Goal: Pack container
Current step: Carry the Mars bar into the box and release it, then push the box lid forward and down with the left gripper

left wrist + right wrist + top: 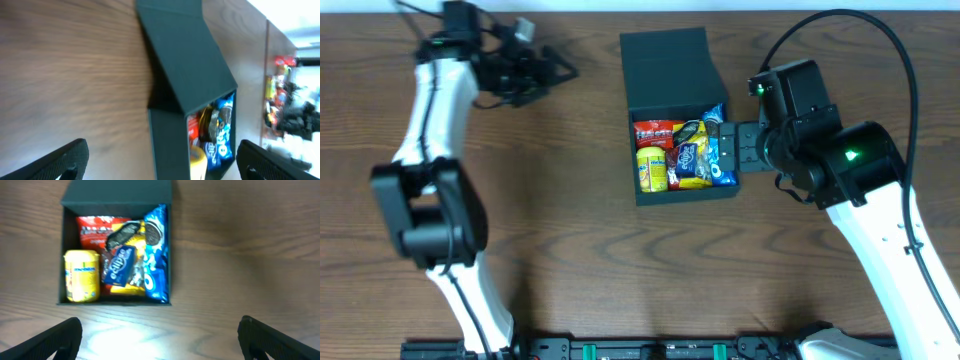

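The container (665, 65) is a dark square box at the table's middle, its lid standing open at the far side. Inside lie a red packet (652, 132), a yellow tub (651, 168) and blue cookie packets (717, 170). My right gripper (725, 150) hovers open over the box's right wall. In the right wrist view the container (120, 192) lies ahead of the open gripper (160, 340), which has only bare wood between its fingers. My left gripper (558, 70) is open at the far left, well apart from the box. In its wrist view the container (185, 50) shows side-on beyond the gripper (160, 165).
The wooden table (560, 230) surrounds the box. Both arms' bases stand at the front edge on a black rail (640, 350). In the left wrist view, a blurred shelf of colourful items (280, 85) shows beyond the table's far edge.
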Controlling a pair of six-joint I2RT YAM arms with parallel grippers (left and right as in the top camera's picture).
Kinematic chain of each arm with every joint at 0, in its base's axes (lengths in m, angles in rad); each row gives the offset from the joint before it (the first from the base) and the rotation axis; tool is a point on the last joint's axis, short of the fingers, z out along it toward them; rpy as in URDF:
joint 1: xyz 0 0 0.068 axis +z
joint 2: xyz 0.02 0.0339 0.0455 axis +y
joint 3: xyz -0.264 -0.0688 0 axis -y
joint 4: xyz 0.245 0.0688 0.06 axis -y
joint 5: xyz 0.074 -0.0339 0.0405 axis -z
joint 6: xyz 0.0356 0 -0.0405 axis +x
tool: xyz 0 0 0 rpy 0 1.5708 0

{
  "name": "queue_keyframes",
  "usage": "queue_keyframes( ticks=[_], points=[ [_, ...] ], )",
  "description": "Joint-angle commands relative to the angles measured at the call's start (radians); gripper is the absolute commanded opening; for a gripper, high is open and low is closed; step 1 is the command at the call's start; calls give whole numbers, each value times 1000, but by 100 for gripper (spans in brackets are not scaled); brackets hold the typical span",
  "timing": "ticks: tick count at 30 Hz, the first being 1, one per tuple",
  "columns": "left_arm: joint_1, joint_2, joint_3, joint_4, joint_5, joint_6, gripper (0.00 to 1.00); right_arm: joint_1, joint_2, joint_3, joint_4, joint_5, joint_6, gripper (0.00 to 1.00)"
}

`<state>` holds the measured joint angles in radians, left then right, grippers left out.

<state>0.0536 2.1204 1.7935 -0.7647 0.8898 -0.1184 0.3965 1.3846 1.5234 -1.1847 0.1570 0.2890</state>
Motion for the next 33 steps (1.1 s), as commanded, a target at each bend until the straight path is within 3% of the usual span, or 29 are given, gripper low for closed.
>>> queue_keyframes(
  ticks=[1, 6, 21, 29, 33],
  points=[
    [-51, 71, 3, 84, 80, -97, 95, -5, -10, 0, -16, 54, -18, 99],
    [-117, 166, 3, 245, 83, -225, 95, -5, -10, 0, -29, 66, -18, 99],
    [-235, 282, 3, 558, 89, -443, 95, -5, -10, 0, -31, 105, -18, 99],
    [-293, 318, 4, 689, 133, -442, 95, -5, -10, 0, -32, 113, -37, 99],
    [-295, 318, 29, 710, 154, -413, 96, -7, -10, 0, -58, 208, -36, 99]
  ],
)
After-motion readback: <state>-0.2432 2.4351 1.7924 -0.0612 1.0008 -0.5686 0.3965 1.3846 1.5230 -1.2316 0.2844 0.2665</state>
